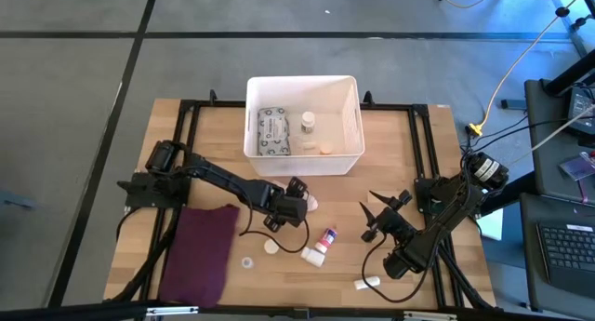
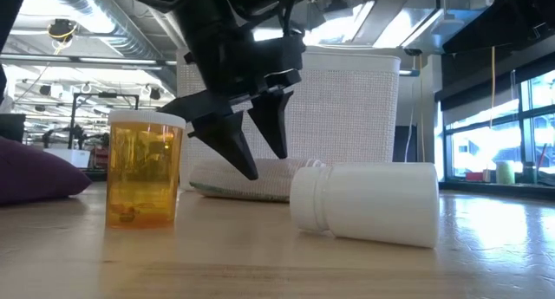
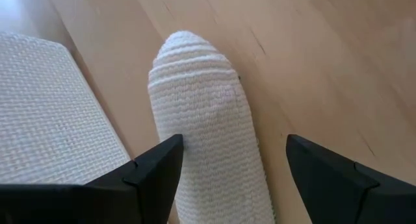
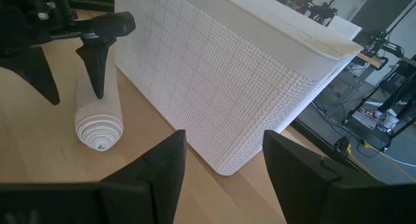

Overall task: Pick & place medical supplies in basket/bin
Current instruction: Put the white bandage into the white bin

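White textured plastic tub (image 1: 350, 126) sits on the wooden tabletop (image 1: 409, 181). Beside its near wall lies a white knitted bandage roll (image 3: 208, 120), straddled untouched by the left gripper's (image 3: 231, 169) spread fingers. An off-centre closure might roll it away. The right gripper (image 4: 224, 159) waits open nearby.

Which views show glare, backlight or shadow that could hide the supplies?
Low view: bright windows behind leave the left gripper a dark silhouette, while the amber bottle glows through. Left wrist view: even light on the gauze roll, slight shadow beside the basket. High view: table evenly lit, no glare.
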